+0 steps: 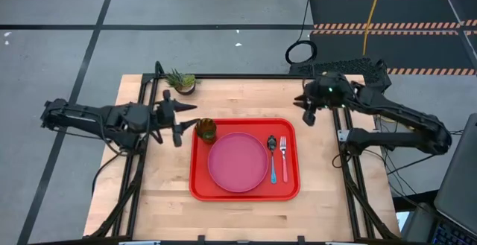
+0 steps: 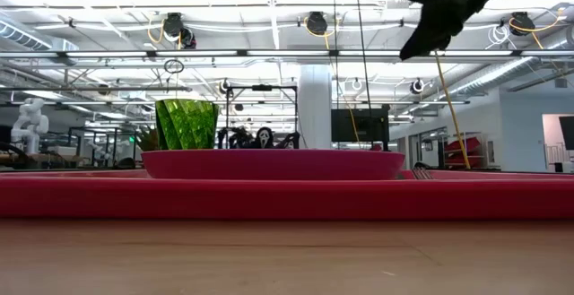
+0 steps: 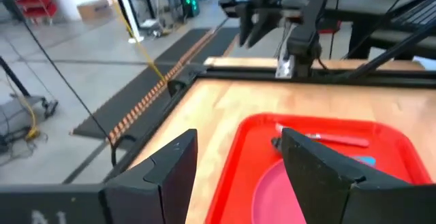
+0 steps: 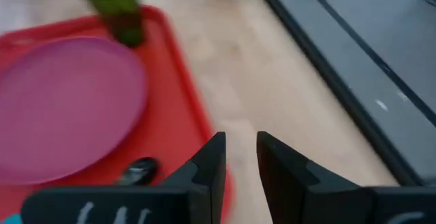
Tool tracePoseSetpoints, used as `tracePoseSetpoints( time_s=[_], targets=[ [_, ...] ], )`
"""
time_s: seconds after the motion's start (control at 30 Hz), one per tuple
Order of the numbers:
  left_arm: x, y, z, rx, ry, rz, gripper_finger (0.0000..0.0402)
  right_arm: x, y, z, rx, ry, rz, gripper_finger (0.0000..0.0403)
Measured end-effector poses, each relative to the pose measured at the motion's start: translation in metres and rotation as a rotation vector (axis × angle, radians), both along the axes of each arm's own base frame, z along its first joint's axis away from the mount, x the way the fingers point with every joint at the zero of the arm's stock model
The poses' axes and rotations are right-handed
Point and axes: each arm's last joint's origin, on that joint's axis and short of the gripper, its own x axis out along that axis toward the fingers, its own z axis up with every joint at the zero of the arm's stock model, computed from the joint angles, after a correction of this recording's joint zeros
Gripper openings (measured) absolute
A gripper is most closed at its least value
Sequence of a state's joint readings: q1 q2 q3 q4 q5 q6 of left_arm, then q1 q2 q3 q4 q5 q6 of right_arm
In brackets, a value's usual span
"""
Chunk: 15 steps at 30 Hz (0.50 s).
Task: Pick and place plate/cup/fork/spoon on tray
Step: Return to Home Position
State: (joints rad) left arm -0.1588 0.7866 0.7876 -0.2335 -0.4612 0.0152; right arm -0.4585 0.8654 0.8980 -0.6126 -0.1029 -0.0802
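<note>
The job looks done — plate (image 1: 237, 162), cup (image 1: 206, 129), spoon (image 1: 272, 154) and fork (image 1: 283, 154) all lie on the tray (image 1: 198, 172) mid-surface — leaving only the retreat: left arm (image 1: 112, 118) beside the cup, jaws half open, right arm (image 1: 387, 112) jaws narrowly parted, both empty.

Two black jointed arms
Angular black fingers on left gripper (image 1: 181, 123) and right gripper (image 1: 307, 111); green light (image 1: 330, 90), upper right, on right arm (image 1: 402, 122).

The tray (image 1: 246, 196) looks like glossy plastic, the plate (image 1: 237, 161) smooth, the cup (image 2: 186, 123) faceted and translucent, the table (image 1: 164, 208) pale bare wood.
</note>
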Motion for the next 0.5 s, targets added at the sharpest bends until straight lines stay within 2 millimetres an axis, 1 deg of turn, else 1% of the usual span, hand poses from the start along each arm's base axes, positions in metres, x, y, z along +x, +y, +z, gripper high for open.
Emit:
tracePoseSetpoints(
  time_s=[0.13, 0.27, 0.4, 0.5],
  targets=[
    [-0.004, -0.001, -0.004, -0.032, 0.031, 0.016, 0.0214, -0.008, 0.015, -0.019, 0.039, -0.047, 0.127, 0.0077],
    [-0.007, -0.004, -0.014, -0.023, 0.043, 0.137, 0.0214, -0.021, 0.025, -0.036, 0.068, -0.071, 0.141, 0.0077],
    [-0.012, -0.007, -0.036, -0.050, -0.003, 0.146, 0.0214, -0.037, 0.034, -0.040, 0.086, -0.138, 0.127, 0.0077],
    [-0.022, -0.007, -0.055, -0.053, -0.058, 0.127, 0.0213, -0.050, 0.040, -0.036, 0.043, -0.187, 0.086, 0.0077]
  ],
)
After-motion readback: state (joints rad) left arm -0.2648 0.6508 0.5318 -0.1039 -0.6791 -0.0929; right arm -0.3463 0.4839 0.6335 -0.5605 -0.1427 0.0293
